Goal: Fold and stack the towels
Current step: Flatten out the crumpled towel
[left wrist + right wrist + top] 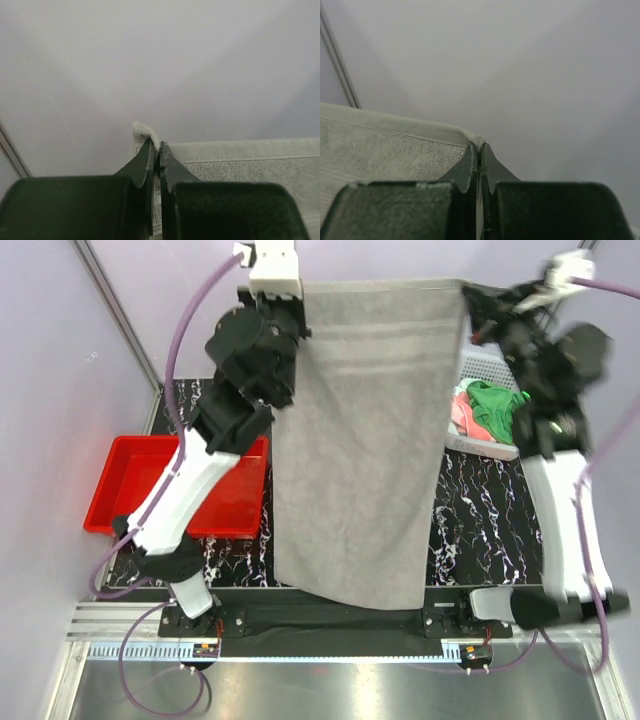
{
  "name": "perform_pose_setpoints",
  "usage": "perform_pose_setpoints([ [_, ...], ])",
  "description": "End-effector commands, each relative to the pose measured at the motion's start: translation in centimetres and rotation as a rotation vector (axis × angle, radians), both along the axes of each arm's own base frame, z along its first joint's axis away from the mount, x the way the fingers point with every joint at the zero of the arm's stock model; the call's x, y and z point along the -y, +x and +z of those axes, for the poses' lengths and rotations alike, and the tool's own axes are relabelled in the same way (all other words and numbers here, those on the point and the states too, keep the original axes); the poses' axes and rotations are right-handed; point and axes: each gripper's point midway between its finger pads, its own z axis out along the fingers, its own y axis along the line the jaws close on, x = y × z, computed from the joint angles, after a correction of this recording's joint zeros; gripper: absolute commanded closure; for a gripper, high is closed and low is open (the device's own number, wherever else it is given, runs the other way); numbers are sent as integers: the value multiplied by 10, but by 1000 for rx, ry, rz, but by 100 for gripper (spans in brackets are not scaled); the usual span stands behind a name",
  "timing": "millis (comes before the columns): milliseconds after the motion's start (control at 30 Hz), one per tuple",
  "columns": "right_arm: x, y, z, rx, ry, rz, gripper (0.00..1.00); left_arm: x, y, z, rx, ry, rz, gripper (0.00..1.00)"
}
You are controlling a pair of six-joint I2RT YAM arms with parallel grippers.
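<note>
A large grey towel (365,430) hangs spread out high above the table, its bottom edge reaching down near the arm bases. My left gripper (300,302) is shut on its top left corner (142,132), with a white label pinched between the jaws. My right gripper (470,300) is shut on the top right corner (475,141). The towel's top hem (385,125) runs taut between the two. A bright green towel (497,406) and a salmon-pink one (463,418) lie bunched in the white basket (487,368) at the right.
A red tray (135,485) sits at the left of the black marbled table (480,510), partly behind my left arm. The hanging towel hides the middle of the table. Pale walls fill both wrist views.
</note>
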Motion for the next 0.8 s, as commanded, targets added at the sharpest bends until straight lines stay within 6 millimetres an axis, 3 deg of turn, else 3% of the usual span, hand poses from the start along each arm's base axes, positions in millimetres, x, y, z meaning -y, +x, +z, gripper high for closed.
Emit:
perform_pose_setpoints([
  [0,0,77,-34,-25,-49,-39,100,-1,59,-15,-16,-113,-141,100],
  [33,-1,106,-50,-48,-55,-36,100,8,74,-22,-23,-123,-203,100],
  [67,-2,120,-58,-62,-53,-30,100,2,110,-42,-46,-116,-184,100],
  [100,0,133,-66,-72,-59,-17,100,3,124,-48,-48,-132,-205,100],
  [133,0,158,-81,-93,-59,-15,100,9,136,-54,-49,-127,-255,100],
  [167,1,170,-88,-100,-57,-11,100,3,162,-68,-47,-128,-252,100],
  [267,-1,206,-113,-120,-65,30,100,6,198,-88,-30,-134,-306,100],
  [433,-1,244,-143,-130,-74,53,100,11,233,-113,6,-112,-344,100],
  [567,-2,262,-162,-150,-71,58,100,6,265,-148,-19,-132,-349,100],
  [767,-2,279,-209,-203,-80,65,100,11,283,-197,-88,-117,-381,100],
])
